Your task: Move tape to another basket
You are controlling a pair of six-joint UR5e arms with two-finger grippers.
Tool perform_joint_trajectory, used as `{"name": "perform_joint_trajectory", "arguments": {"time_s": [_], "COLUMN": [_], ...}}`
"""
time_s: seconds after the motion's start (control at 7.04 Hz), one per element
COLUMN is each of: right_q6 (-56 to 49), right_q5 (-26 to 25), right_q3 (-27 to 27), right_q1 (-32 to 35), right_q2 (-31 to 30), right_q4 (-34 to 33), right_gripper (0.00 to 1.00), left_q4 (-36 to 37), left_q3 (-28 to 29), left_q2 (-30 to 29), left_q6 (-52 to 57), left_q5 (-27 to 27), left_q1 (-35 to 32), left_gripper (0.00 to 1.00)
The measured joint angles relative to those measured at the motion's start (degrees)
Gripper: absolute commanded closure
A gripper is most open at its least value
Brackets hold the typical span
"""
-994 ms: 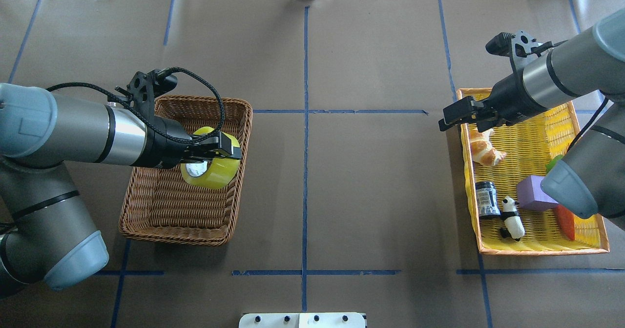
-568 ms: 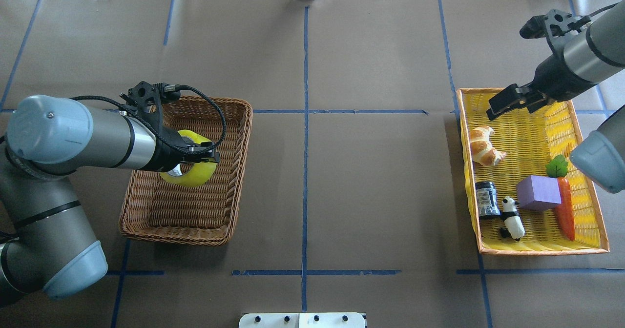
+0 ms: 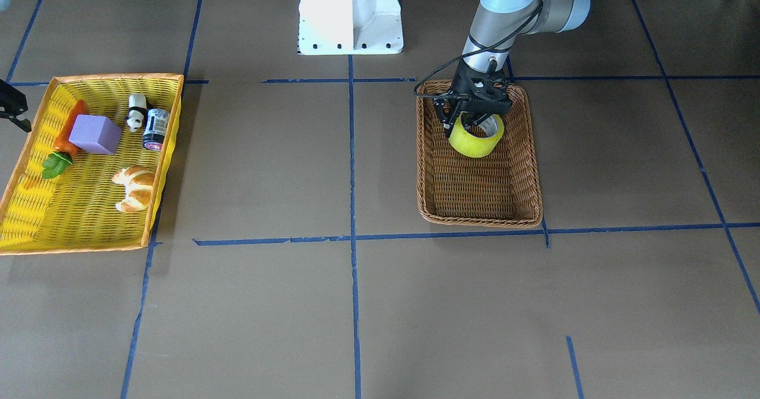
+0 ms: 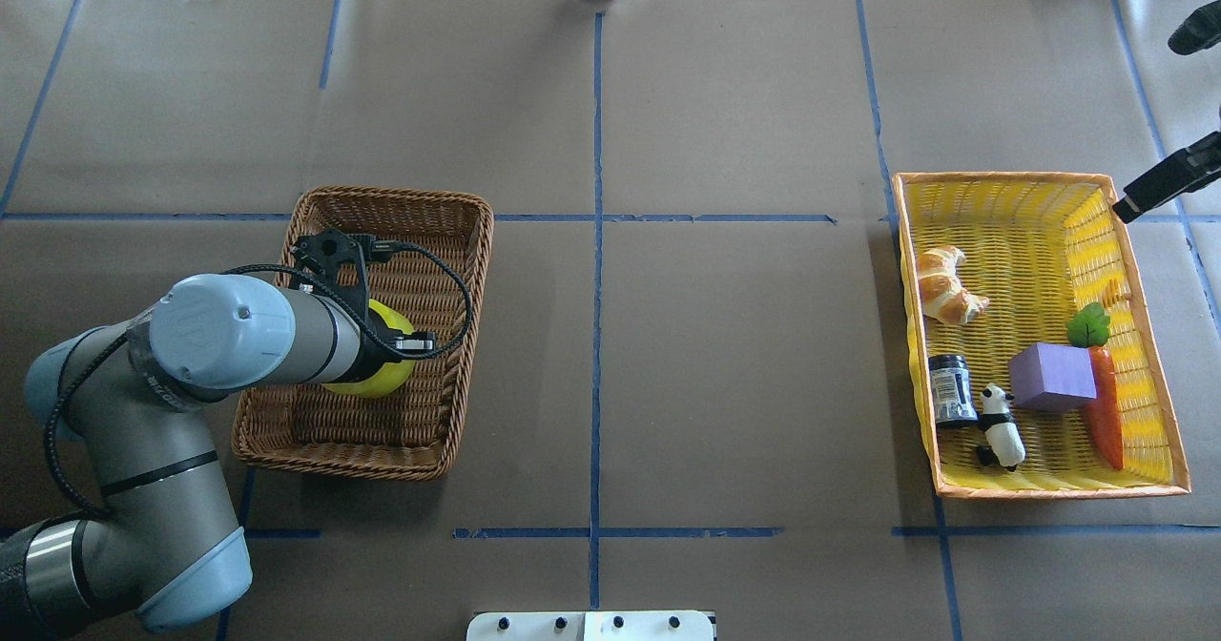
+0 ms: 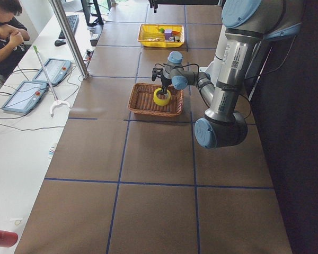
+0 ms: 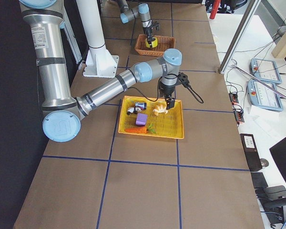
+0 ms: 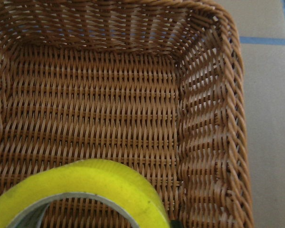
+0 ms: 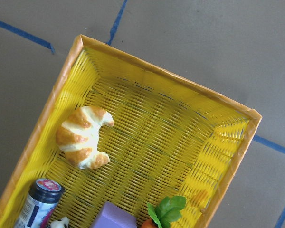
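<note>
Tape: the yellow roll of tape (image 3: 475, 142) hangs tilted low inside the brown wicker basket (image 3: 478, 217), in that basket's upper half in the front-facing view, its grey core facing up and to the right.
Left fingers: the left fingers (image 3: 447, 124) are clenched on the roll's upper wall, one black finger outside the yellow band and one reaching into the core; in the wrist view the roll's rim fills the lower left, with the woven floor behind it.
Left arm: the left arm (image 4: 238, 336) enters from the lower left of the overhead view, folds at the elbow and points its wrist straight down over the basket's left half, covering most of the roll.
Right fingers: the right fingers (image 4: 1156, 188) sit at the overhead view's right edge, beside the upper right corner of the yellow tray (image 4: 1049, 493); they are parted wide.
Yellow tray: it holds a croissant (image 4: 944, 286), among other small things, well apart from the basket on the counter (image 4: 725, 383).
</note>
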Motion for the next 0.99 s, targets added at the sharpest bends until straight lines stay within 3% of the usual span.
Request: {"name": "perform_joint_trajectory", "arguments": {"time_s": [0.14, 0.28, 0.57, 0.71, 0.99], "right_q6": [-2.3, -3.5, -5.5, -8.5, -17.7], "right_q5": [0.2, 0.3, 0.6, 0.9, 1.5], "right_q3": [0.0, 0.0, -0.2, -0.6, -2.6], "right_q1": [1.2, 1.8, 3.1, 4.7, 10.0], "right_q2": [-0.9, -1.4, -2.2, -3.4, -6.8], "right_q4": [-0.2, -0.2, -0.2, -0.2, -0.2], "right_gripper": [0.0, 0.0, 0.0, 0.0, 0.0], "left_q4": [0.2, 1.6, 7.7, 10.2, 13.9], "left_q3": [0.9, 0.7, -2.3, -3.9, -5.7], "left_q2": [0.0, -0.2, -0.7, -0.7, 1.1], "left_q6": [1.7, 6.0, 13.3, 17.2, 28.4], "left_q5": [0.3, 0.2, -0.6, -3.6, -15.1], "left_q1": [0.2, 0.1, -0.9, -3.3, -13.1], "left_gripper": [0.07, 0.0, 0.0, 0.0, 0.0]}}
